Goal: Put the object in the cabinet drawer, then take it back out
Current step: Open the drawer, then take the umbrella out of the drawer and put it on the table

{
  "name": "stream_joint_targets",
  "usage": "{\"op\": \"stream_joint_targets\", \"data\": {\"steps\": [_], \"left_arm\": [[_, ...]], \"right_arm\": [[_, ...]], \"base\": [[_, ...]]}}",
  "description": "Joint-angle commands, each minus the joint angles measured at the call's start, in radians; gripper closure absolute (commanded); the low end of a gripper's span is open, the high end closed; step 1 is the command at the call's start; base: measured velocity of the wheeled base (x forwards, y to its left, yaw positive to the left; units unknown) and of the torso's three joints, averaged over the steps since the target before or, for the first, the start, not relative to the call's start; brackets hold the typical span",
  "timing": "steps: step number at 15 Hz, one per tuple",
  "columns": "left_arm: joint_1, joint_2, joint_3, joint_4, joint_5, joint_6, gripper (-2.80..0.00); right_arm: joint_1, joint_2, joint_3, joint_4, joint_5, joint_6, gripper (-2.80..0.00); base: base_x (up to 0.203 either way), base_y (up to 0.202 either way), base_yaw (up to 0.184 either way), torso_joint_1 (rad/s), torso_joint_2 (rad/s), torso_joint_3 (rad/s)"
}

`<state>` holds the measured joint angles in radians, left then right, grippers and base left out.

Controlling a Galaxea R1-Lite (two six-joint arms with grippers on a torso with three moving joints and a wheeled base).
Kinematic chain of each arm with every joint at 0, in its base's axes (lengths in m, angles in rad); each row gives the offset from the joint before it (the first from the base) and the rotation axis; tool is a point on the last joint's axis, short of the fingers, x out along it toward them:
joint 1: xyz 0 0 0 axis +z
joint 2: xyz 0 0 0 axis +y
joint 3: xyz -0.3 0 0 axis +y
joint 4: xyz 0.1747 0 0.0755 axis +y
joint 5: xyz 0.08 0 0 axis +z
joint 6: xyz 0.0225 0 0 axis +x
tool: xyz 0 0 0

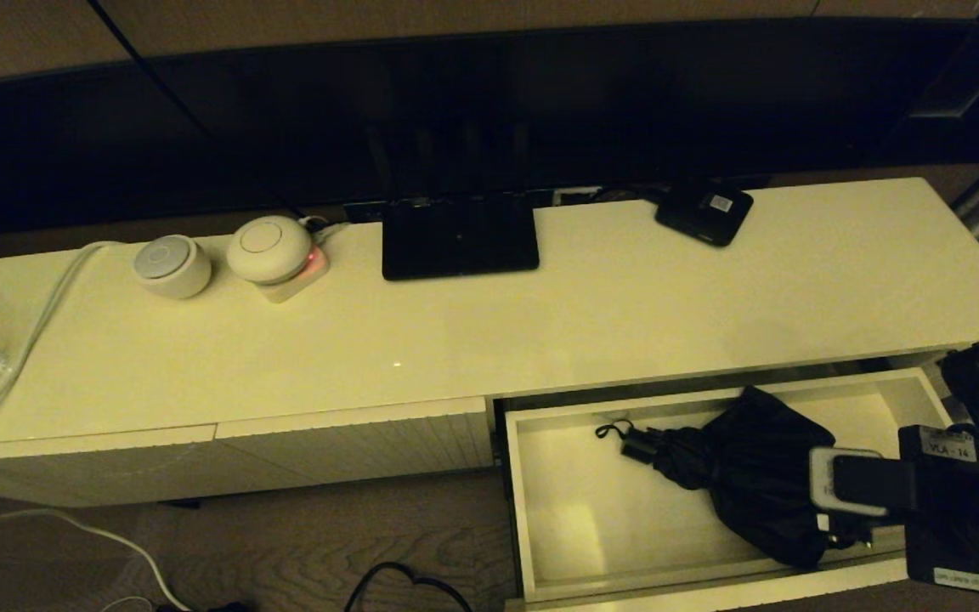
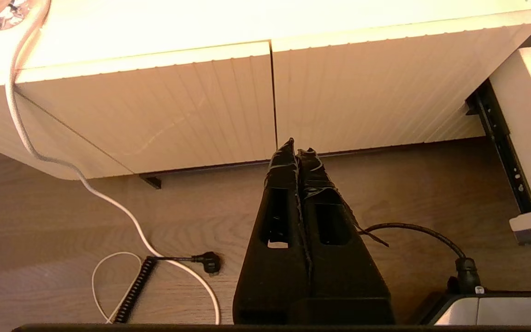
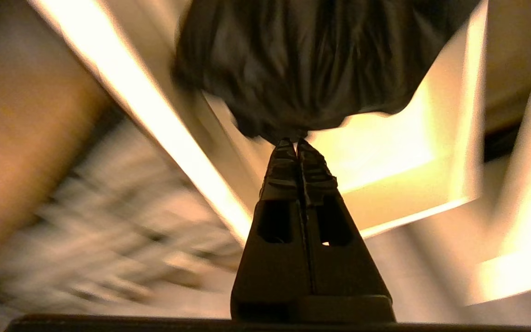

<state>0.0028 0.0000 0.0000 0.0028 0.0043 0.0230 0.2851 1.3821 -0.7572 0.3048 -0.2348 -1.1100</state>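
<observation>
The cabinet drawer (image 1: 557, 518) stands pulled out at the right end of the cabinet. Inside it is the black folding umbrella (image 1: 744, 459), its short handle (image 1: 638, 444) and wrist loop (image 1: 613, 429) pointing left. My right arm (image 1: 923, 484) reaches over the drawer's right front corner and hides its own fingertips in the head view. In the right wrist view my right gripper (image 3: 296, 144) is shut, with the umbrella's bunched fabric (image 3: 311, 69) drawn to a point at its tips above the drawer bottom (image 3: 385, 152). My left gripper (image 2: 296, 152) hangs shut and empty, low in front of the closed ribbed fronts.
On the cabinet top are a flat black stand (image 1: 459, 235), a small black box with a white label (image 1: 704, 211) and two white round devices (image 1: 172, 265) (image 1: 268, 248). A white cable (image 1: 14, 374) drops to the floor at the left. More cables (image 2: 173, 258) lie on the floor.
</observation>
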Motion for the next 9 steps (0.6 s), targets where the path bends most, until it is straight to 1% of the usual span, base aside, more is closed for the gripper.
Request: {"op": "stream_joint_targets", "data": {"steps": [1, 3, 5, 6, 9], "left_arm": [[0.000, 0.000, 0.003, 0.000, 0.000, 0.000, 0.00], [0.000, 0.000, 0.003, 0.000, 0.000, 0.000, 0.00], [0.000, 0.000, 0.003, -0.001, 0.000, 0.000, 0.00], [0.000, 0.000, 0.003, 0.000, 0.000, 0.000, 0.00], [0.000, 0.000, 0.003, 0.000, 0.000, 0.000, 0.00]], "right_arm": [[-0.027, 0.042, 0.005, -0.008, 0.015, -0.292, 0.00], [-0.030, 0.099, -0.001, -0.040, 0.032, -0.311, 0.00], [-0.029, 0.148, -0.014, -0.054, 0.064, -0.361, 0.00], [-0.029, 0.166, -0.020, -0.055, 0.070, -0.373, 0.00], [-0.029, 0.219, -0.068, -0.055, 0.071, -0.377, 0.00]], "base": [[0.000, 0.000, 0.000, 0.000, 0.00, 0.000], [0.000, 0.000, 0.000, 0.000, 0.00, 0.000], [0.000, 0.000, 0.000, 0.000, 0.00, 0.000], [0.000, 0.000, 0.000, 0.000, 0.00, 0.000], [0.000, 0.000, 0.000, 0.000, 0.00, 0.000]]}}
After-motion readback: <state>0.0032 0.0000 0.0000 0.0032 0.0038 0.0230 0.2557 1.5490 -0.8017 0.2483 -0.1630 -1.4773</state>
